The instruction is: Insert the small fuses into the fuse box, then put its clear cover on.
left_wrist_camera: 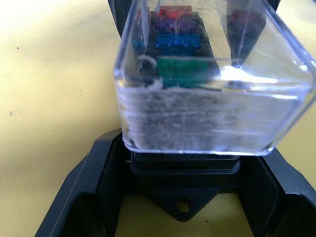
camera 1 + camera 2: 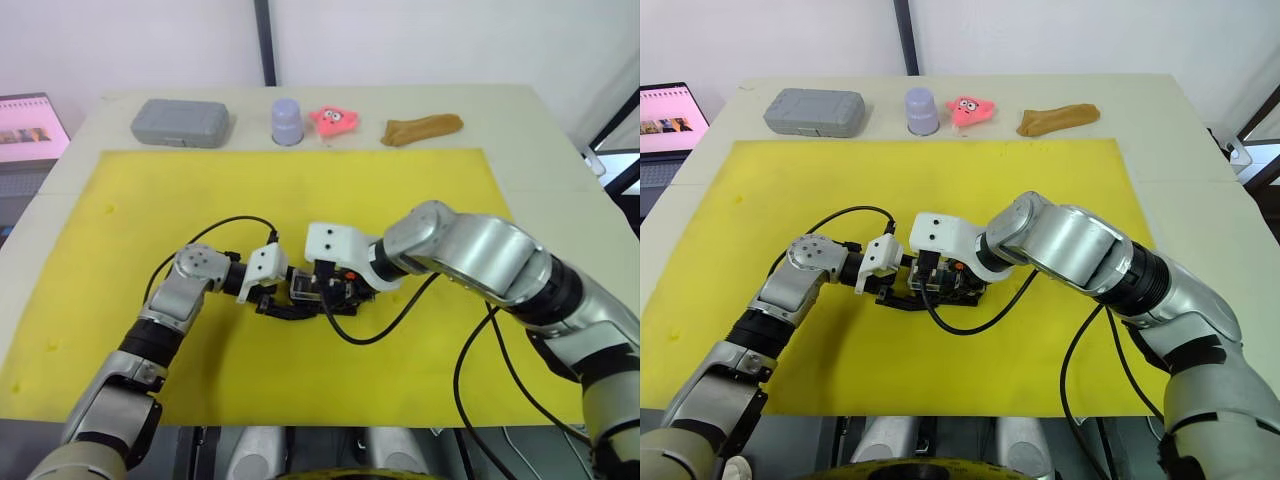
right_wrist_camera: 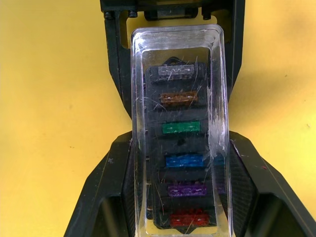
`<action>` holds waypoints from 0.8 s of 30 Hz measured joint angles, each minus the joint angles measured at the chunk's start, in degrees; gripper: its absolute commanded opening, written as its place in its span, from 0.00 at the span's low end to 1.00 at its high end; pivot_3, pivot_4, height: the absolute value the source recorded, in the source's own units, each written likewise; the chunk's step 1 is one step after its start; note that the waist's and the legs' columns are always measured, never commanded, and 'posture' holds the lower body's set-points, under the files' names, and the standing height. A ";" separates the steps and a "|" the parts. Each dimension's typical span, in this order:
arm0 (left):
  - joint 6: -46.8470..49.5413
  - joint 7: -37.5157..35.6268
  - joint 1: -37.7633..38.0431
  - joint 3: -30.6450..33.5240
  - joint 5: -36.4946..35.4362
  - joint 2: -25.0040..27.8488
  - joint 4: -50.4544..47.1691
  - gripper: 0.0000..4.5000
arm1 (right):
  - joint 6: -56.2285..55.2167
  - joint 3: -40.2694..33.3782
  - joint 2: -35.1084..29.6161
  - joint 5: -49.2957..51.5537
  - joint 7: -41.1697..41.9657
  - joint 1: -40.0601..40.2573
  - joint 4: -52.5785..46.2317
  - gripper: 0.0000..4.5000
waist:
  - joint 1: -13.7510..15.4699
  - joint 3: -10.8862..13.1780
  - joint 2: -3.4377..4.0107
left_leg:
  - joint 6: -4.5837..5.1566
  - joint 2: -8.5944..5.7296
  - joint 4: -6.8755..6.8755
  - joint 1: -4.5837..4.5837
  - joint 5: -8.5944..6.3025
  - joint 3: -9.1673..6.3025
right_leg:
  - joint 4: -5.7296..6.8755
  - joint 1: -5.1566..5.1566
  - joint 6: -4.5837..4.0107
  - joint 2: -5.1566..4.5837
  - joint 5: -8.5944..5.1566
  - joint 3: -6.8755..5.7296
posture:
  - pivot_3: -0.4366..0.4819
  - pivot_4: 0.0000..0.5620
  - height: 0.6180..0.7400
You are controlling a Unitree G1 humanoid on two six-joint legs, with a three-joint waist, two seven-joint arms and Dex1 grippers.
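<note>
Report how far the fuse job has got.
Done: six small fuses sit in the fuse box. In hand: the clear cover is over the box, with the left gripper and right gripper at it. Left: whether it is fully seated is unclear.

Along the far edge of the pale desk (image 2: pixel 560 170) sit four things in a row: a grey rounded case (image 2: pixel 180 122), a lavender cup (image 2: pixel 287 121) upside down, a pink star-shaped toy (image 2: pixel 336 121), and a brown floppy piece (image 2: pixel 421 128). A yellow mat (image 2: pixel 150 200) covers the desk's middle. A laptop screen (image 2: pixel 30 128) glows off the desk's left edge.
</note>
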 measured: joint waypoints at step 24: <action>-0.07 0.48 0.12 -0.01 0.72 -0.53 -0.15 0.57 | 0.43 1.20 -1.53 -1.46 2.43 -0.30 -1.47 0.76 | 0.11 -0.02 -0.01 | 0.00 -0.04 0.00 0.06 0.00 -0.07 | -0.02 0.12 0.00 -0.04 0.00 -0.04 | 0.48 0.27 1.00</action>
